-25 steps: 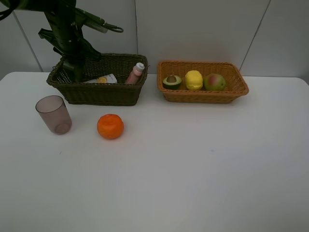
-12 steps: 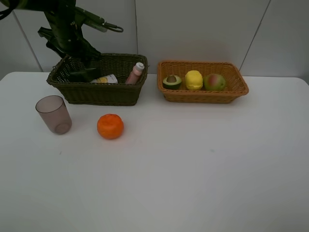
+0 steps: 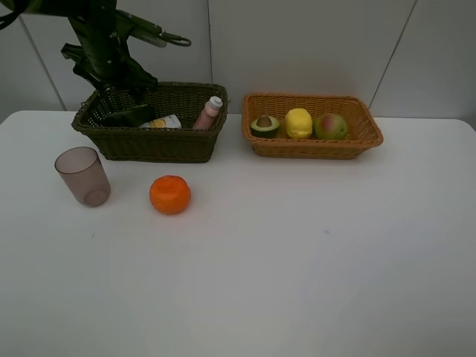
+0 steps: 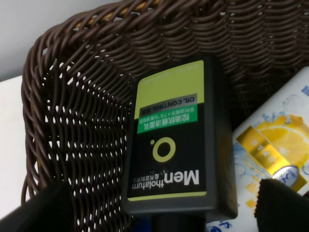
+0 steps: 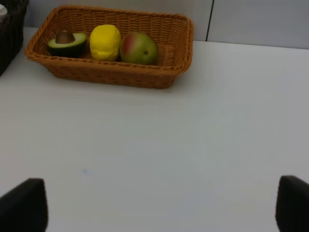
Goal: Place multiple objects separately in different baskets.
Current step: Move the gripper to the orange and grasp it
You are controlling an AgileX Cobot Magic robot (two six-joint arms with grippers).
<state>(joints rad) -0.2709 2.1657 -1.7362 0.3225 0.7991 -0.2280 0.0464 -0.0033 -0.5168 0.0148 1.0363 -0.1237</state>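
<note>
Left gripper (image 4: 161, 211): jaws spread wide, nothing between them. A second ago this arm reached down into the dark basket (image 3: 156, 145) at 11 o'clock on the table (image 3: 297, 260); it now stands at the same height. Black pump bottle (image 4: 174, 145): let go, lying label-up on the basket floor, with the white blue-capped bottle (image 4: 273, 145) alongside and the pink bottle (image 3: 210, 111) at the basket's 3 o'clock end. Tan basket (image 3: 312, 149), 1 o'clock: halved avocado (image 3: 264, 125), lemon (image 3: 298, 123), mango (image 3: 331, 126). Outstanding, by my reckoning: mauve cup (image 3: 82, 175) at 9 o'clock and the orange (image 3: 169, 194) at the cup's 3 o'clock side, both on bare table. Right gripper (image 5: 157, 205): agape, empty, over bare table; absent from the high view, shown by its own wrist camera alone. The bottle's label reads only in the left wrist view.
</note>
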